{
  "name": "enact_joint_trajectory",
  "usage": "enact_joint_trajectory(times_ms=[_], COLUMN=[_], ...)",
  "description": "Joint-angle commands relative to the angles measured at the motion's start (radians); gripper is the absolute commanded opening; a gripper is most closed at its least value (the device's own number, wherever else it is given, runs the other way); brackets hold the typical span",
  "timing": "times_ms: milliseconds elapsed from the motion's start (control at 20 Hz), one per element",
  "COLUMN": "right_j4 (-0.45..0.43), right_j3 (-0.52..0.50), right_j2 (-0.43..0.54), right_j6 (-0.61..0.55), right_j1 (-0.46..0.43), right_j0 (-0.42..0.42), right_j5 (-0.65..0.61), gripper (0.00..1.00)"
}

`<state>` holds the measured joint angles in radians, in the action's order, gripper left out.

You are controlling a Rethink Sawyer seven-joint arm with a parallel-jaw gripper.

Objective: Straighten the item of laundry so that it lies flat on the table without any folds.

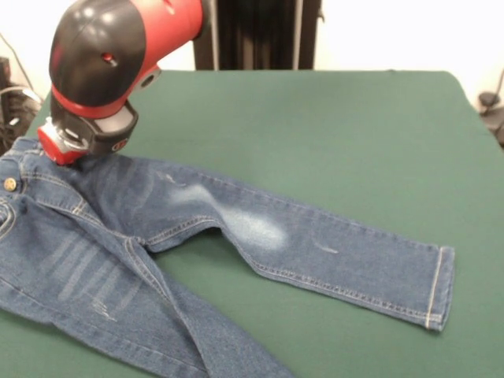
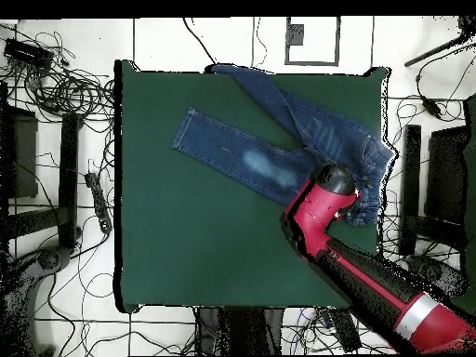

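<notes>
The item of laundry [image 1: 236, 224], a small pair of blue jeans, lies face up on the green table [image 1: 331, 134]. Its waistband with a brass button [image 1: 9, 183] is at the left edge of the front view. One leg runs right to a hemmed cuff [image 1: 441, 287]; the other runs off the bottom edge. A ridge of cloth shows at the crotch. My gripper [image 1: 67, 146] is down on the jeans beside the waistband, under the red and black wrist. In the overhead view the jeans [image 2: 270, 153] lie at the table's top right, and the arm's end [image 2: 337, 183] covers the waist.
In the overhead view one leg reaches the table's top edge [image 2: 223, 68]. The waist lies close to the right edge [image 2: 386, 139]. Cables [image 2: 65, 88] and dark stands [image 2: 437, 186] ring the table on the tiled floor.
</notes>
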<state>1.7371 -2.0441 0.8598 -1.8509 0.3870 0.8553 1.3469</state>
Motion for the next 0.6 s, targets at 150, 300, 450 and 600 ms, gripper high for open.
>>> enact_joint_trajectory(times_ms=[150, 300, 450, 600], right_j4=[0.087, 0.089, 0.094, 0.093], right_j3=[-0.025, -0.055, -0.092, -0.132], right_j2=[-0.077, -0.083, -0.088, -0.092], right_j6=[-0.087, -0.120, -0.158, -0.196], right_j1=[-0.117, -0.094, -0.077, -0.064], right_j0=[-0.027, -0.031, -0.032, -0.031], right_j5=[-0.180, -0.180, -0.193, -0.214], gripper=[0.00, 0.00, 0.00, 0.00])
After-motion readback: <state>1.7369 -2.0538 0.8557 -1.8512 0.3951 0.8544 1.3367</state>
